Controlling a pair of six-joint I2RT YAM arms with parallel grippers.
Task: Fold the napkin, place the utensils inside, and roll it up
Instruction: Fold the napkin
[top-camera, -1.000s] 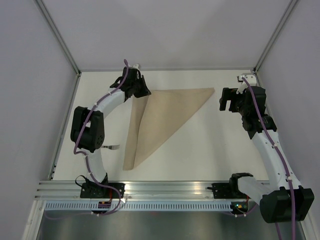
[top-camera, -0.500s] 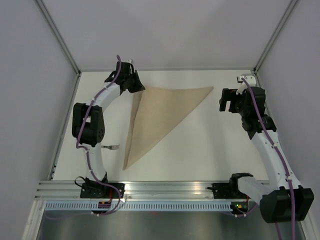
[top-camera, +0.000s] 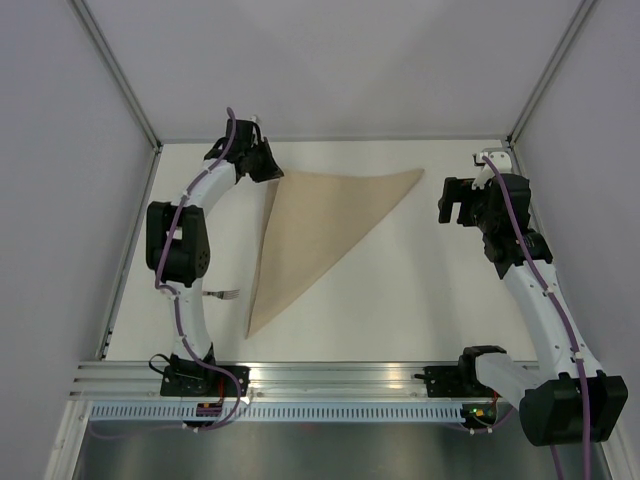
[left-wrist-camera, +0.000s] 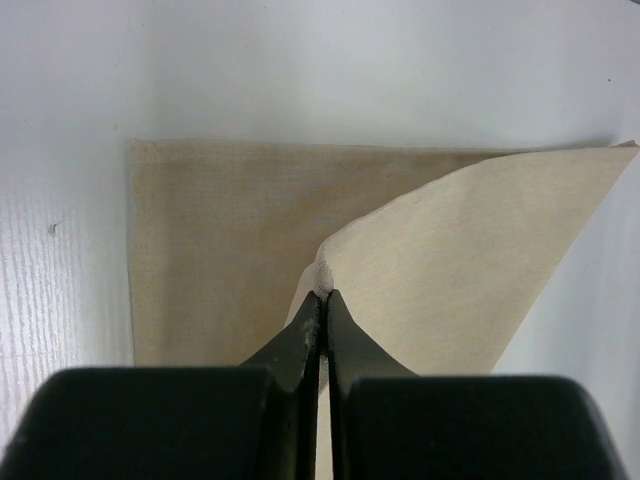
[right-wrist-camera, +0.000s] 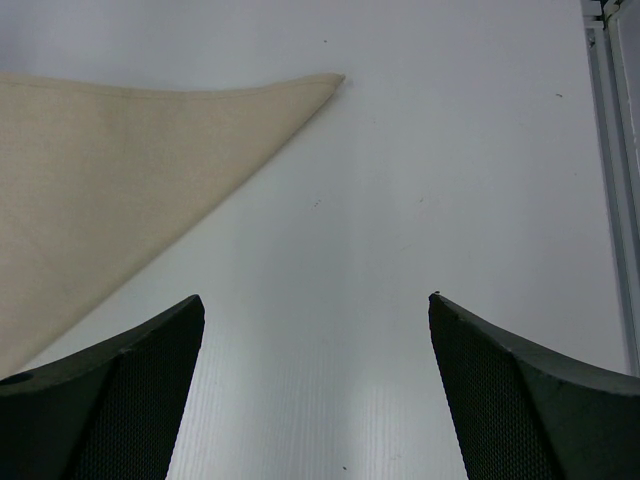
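Observation:
The beige napkin (top-camera: 318, 228) lies folded into a triangle on the white table, one point at the far right, one near the front. My left gripper (top-camera: 270, 172) is shut on the napkin's far-left corner; in the left wrist view the jaws (left-wrist-camera: 322, 296) pinch the top layer of the napkin (left-wrist-camera: 470, 260) above the lower layer. My right gripper (top-camera: 448, 203) is open and empty, just right of the napkin's right tip (right-wrist-camera: 325, 82). A silvery fork (top-camera: 222, 294) shows partly beside the left arm; the rest of the utensils are hidden.
The table's far edge and metal frame posts (top-camera: 512, 140) lie close behind both grippers. A metal rail (top-camera: 330, 372) runs along the near edge. The table's right edge rail (right-wrist-camera: 610, 150) shows in the right wrist view.
My left gripper has moved back and to the left, pulling the napkin's corner with it; the fold is flatter and the napkin shifted slightly left. The right arm has not moved.

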